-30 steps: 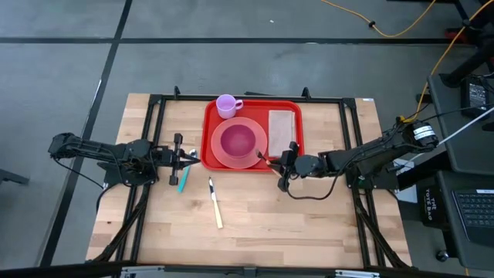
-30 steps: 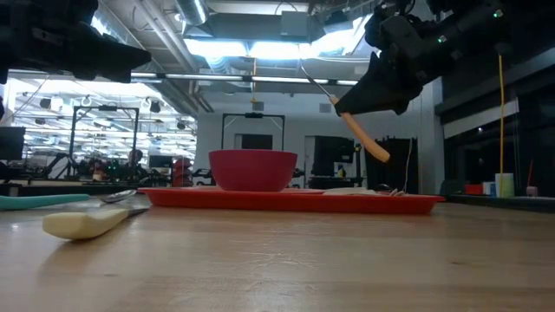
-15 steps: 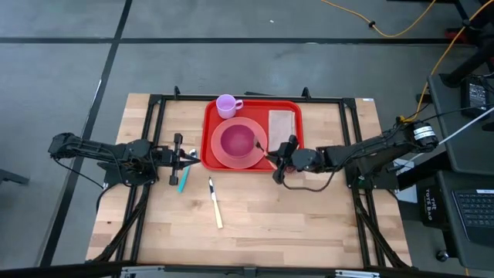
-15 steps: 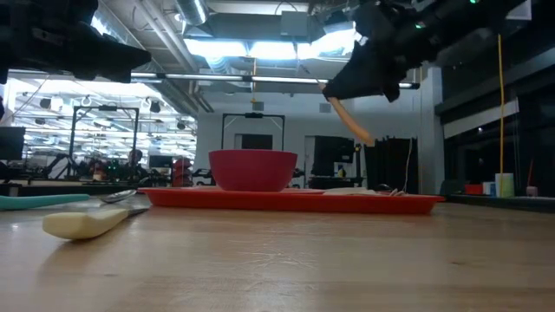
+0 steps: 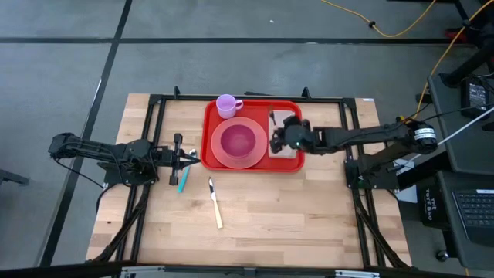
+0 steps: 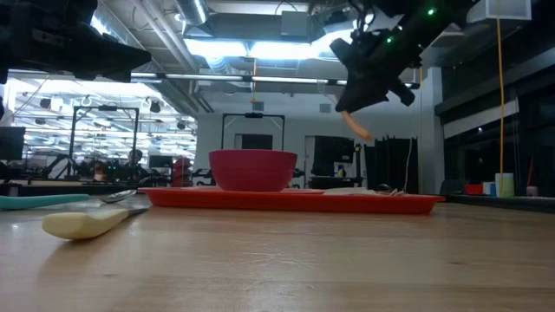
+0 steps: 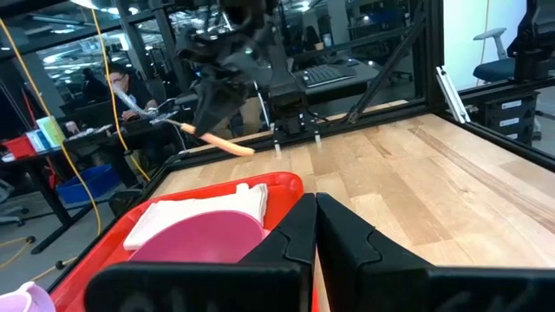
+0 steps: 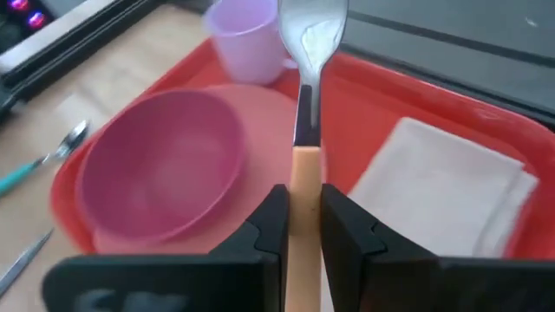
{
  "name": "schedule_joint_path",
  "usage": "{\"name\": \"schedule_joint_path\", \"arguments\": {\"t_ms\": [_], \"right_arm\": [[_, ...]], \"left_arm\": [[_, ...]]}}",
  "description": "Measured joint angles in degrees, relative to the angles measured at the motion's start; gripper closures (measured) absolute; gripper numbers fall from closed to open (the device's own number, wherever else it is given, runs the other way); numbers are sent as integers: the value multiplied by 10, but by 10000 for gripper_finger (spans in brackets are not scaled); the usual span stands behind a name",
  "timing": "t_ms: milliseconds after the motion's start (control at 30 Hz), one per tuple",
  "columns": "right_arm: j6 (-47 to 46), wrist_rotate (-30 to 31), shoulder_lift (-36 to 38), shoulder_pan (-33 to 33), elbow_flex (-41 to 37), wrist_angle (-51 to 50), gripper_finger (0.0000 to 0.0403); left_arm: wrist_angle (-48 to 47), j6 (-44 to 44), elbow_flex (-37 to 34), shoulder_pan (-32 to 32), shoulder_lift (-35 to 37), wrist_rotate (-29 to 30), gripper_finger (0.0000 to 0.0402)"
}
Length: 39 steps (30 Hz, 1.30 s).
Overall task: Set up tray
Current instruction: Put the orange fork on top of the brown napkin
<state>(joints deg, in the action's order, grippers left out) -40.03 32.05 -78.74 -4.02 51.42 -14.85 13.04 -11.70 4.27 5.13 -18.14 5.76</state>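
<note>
The large flat bright red plastic tray [image 5: 292, 164] with rounded corners and a low rim lies at the far middle of the light wooden table [image 5: 309, 224], toward twelve o'clock in the overhead view. On it rests a round pink plate [image 5: 218, 158] carrying a deeper pink bowl [image 5: 238, 140]. A small lilac plastic mug [image 5: 227, 105] stands at the tray's eleven o'clock corner, and a folded beige napkin [image 5: 282, 117] lies along its three o'clock side.

The right gripper [image 5: 282, 137] hangs above the napkin side of the tray, its arm reaching in from three o'clock. Its two dark fingers [image 8: 269, 227] are pressed onto the orange handle of a metal fork [image 8: 307, 52], pinching it so the shiny tined end points past the fingers toward the mug. In the low view the spoon [image 6: 355, 126] is held well above the tray [image 6: 295, 202], tilted, touching nothing.

The left gripper [image 5: 187, 158] waits at nine o'clock of the tray, just beside its rim, fingers [image 7: 347, 234] pressed together with nothing between them. Near it on the table lie a teal-handled utensil [image 5: 182, 181] and a cream-handled knife [image 5: 215, 204], at about seven o'clock from the tray.
</note>
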Motion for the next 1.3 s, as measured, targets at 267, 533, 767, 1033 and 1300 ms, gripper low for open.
{"name": "schedule_joint_path", "arguments": {"t_ms": [267,533,767,1033,1300], "right_arm": [[-90,9,0,-44,0,-57,356],[-173,-19,-12,-56,0,-93,356],[-198,-63,-62,-87,0,-103,356],[-212,-113,-112,-119,0,-75,356],[-213,-156,-159,-149,0,-56,356]], "left_arm": [[0,0,0,0,0,2,399],[0,0,0,0,0,2,398],[0,0,0,0,0,2,397],[0,0,0,0,0,2,399],[0,0,0,0,0,2,396]]}}
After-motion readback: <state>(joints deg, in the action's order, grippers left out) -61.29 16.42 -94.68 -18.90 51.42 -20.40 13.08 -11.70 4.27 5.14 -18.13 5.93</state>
